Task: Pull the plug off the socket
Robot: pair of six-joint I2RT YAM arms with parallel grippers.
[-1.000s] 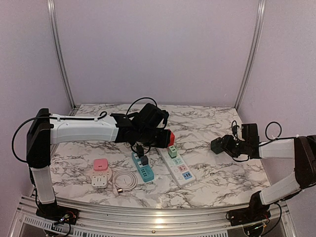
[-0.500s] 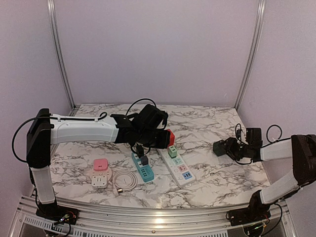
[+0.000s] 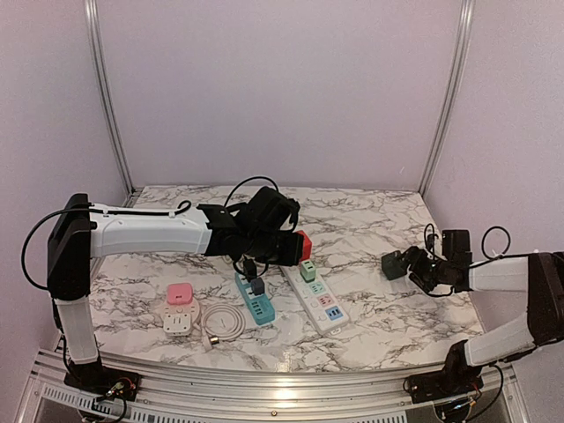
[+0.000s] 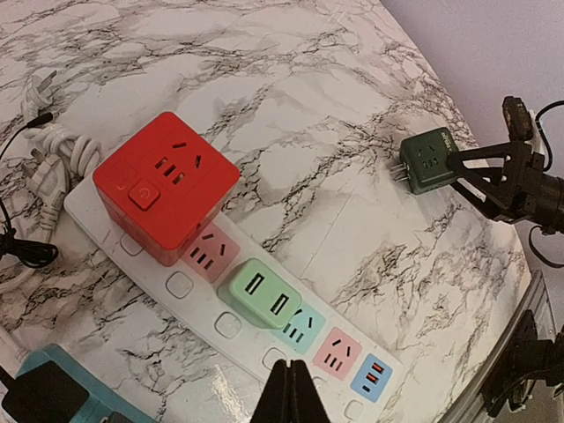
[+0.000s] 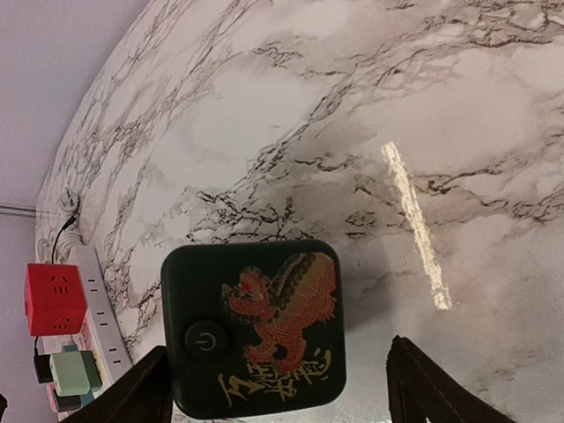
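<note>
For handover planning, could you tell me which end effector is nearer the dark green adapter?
Right: the right end effector straddles the adapter; the left end effector is away, above the white strip.

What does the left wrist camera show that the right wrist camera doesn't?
Left wrist only: metal prongs on the dark green cube plug, a teal power strip, the shut left gripper. Right wrist only: the cube's red-and-gold dragon print and round power button. Both: that cube unplugged on the marble table at the open right gripper; the red cube adapter and mint green adapter on the white power strip.
</note>
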